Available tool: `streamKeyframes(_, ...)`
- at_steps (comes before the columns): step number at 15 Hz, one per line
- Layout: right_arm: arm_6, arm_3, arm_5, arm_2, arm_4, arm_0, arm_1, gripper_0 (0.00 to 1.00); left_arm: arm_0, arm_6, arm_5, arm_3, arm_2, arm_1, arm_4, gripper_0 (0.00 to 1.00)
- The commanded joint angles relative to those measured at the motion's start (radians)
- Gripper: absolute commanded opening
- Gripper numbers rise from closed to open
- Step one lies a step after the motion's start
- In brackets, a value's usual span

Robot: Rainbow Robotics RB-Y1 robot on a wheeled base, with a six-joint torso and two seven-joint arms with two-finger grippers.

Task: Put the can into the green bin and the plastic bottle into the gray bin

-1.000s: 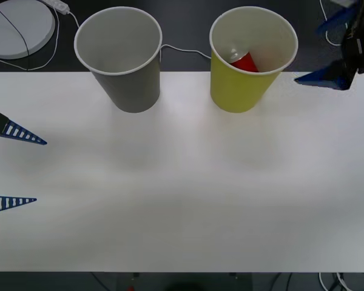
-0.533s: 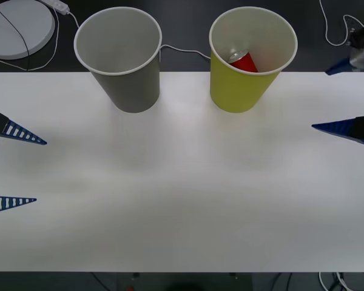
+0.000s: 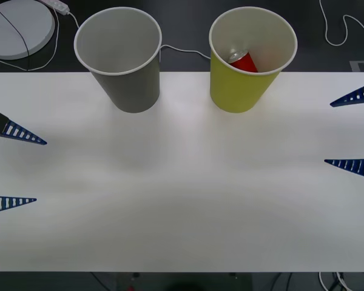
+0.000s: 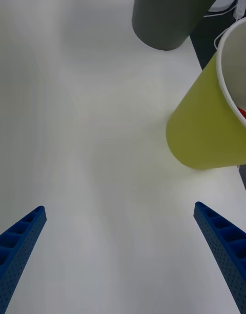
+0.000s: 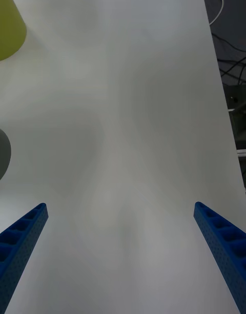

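Front view: the red soda can (image 3: pixel 244 61) lies tilted inside the green bin (image 3: pixel 239 91); the gray bin (image 3: pixel 133 85) stands beside it. The left gripper (image 3: pixel 15 168) and right gripper (image 3: pixel 352 130) hover wide open and empty at the white table (image 3: pixel 182 200) edges. Right wrist view: the green bin (image 4: pixel 205 134) sits near the gray bin (image 4: pixel 166 17). Left wrist view: the spread fingers (image 5: pixel 20 242) hold nothing; the light, thin-walled can probably dents easily and is best gripped mid-body.

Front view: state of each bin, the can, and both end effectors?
green bin: upright on the table, holds the can
can: inside the green bin, lying tilted
gray bin: upright, nothing visible inside
left end effector: open, holding nothing, at the table's left edge
right end effector: open, holding nothing, at the table's right edge
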Motion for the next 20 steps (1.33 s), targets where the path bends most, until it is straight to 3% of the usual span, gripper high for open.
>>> streamKeyframes(1, 0.116, 0.026, 0.001, -0.038, -0.052, 0.07, 0.022, 1.0, 0.0, 0.0, 0.0, 0.0, 0.0, 0.0, 0.0, 1.0)
streamKeyframes(4, 0.193, 0.029, 0.001, -0.064, -0.077, 0.126, 0.045, 1.0, 0.0, 0.0, 0.0, 0.0, 0.0, 0.0, 0.0, 1.0)
streamKeyframes(12, 0.228, 0.032, -0.008, -0.103, -0.115, 0.266, 0.091, 1.0, 0.0, 0.0, 0.0, 0.0, 0.0, 0.0, 0.0, 1.0)
streamKeyframes(17, 0.372, 0.034, -0.008, -0.113, -0.114, 0.277, 0.143, 1.0, 0.0, 0.0, 0.0, 0.0, 0.0, 0.0, 0.0, 1.0)
streamKeyframes(20, 0.383, 0.034, -0.011, -0.115, -0.114, 0.295, 0.157, 1.0, 0.0, 0.0, 0.0, 0.0, 0.0, 0.0, 0.0, 1.0)
